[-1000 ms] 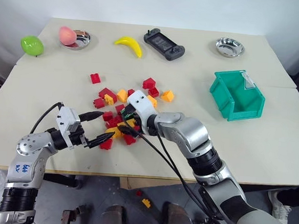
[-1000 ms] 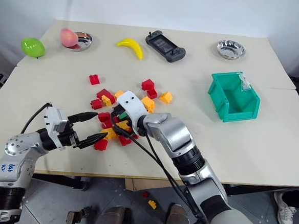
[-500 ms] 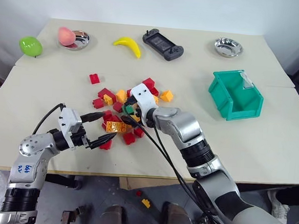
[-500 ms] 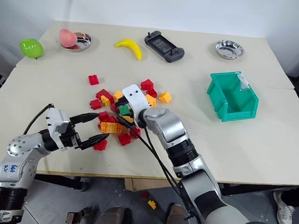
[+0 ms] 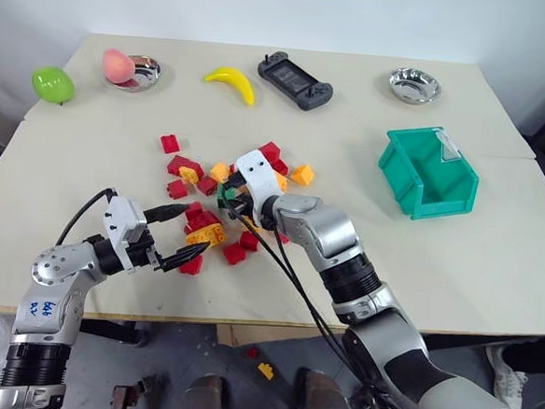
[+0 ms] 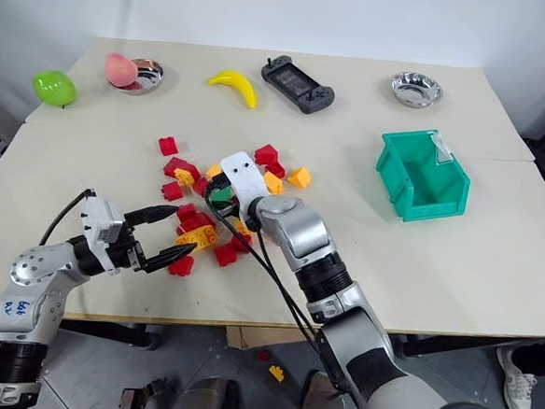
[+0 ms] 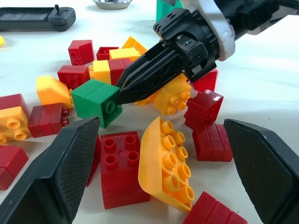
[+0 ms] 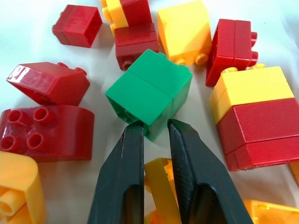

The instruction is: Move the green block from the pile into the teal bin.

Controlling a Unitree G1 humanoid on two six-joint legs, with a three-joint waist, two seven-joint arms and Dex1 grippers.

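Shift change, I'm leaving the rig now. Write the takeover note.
Right tool: shut, tips pinching a corner of the green block, which lies in the pile on the table.
Left tool: open, holding nothing, level at the pile's near-left edge.
Teal bin: to the right of the pile, nothing in it.
Done: block pinched. Left: lift it, carry it right, release into the bin.

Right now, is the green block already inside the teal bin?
No, the green block lies among the red and yellow bricks, at the right gripper fingertips.
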